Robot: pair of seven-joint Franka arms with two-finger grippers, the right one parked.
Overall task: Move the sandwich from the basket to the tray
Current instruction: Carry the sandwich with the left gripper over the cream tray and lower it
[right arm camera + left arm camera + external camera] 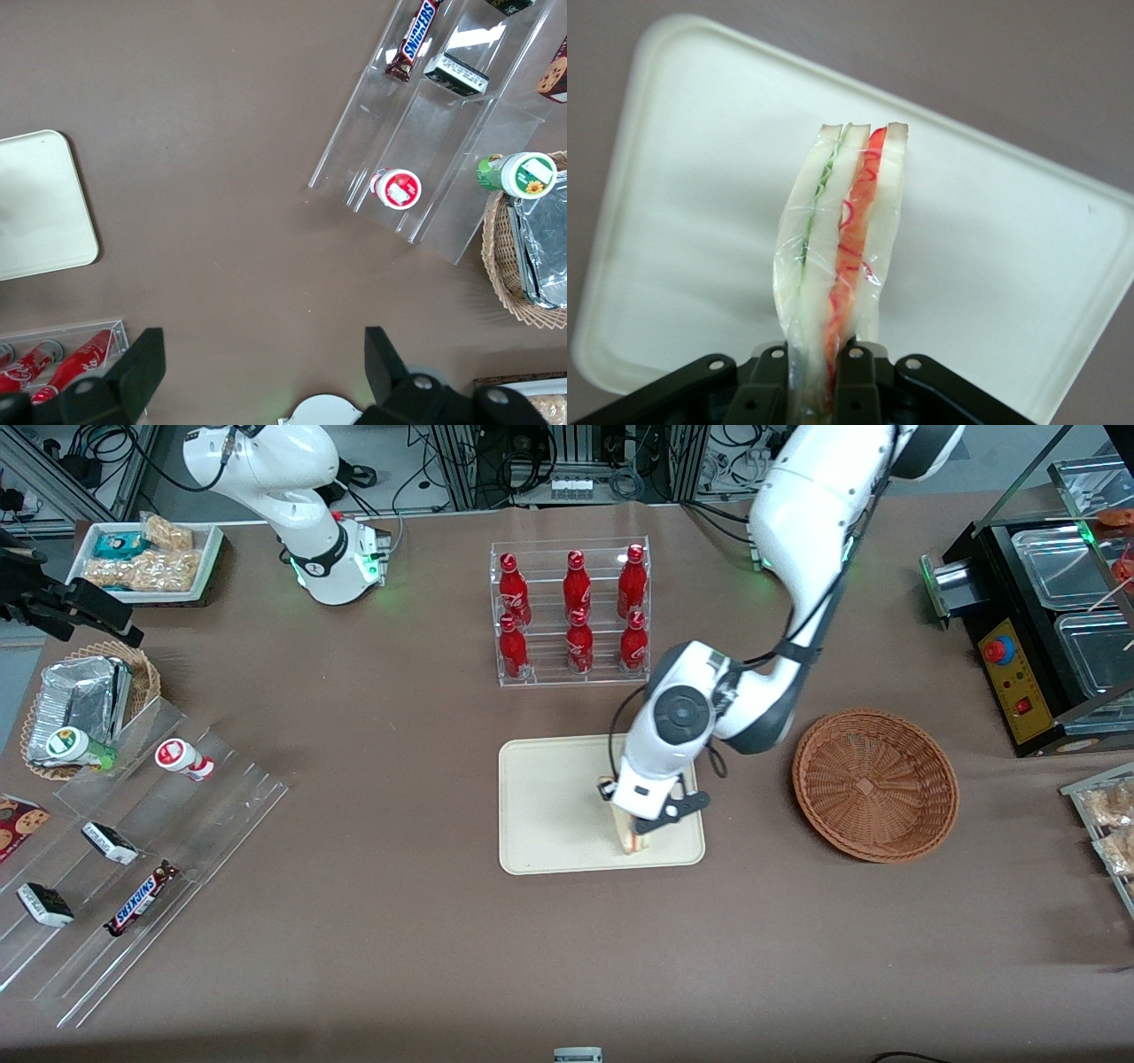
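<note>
Sandwich (wrapped) — pinched by end effector over tray.

even, bright overhead light, soft shadows; the tray glares pale and the claw blurs.

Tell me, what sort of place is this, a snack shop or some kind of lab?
Probably a robotics lab staged as a snack counter: cola bottles in a clear rack, chocolate bars on acrylic steps, cables at the table's edge. The gripper holds a sandwich over the tray, with the basket beside it.
</note>
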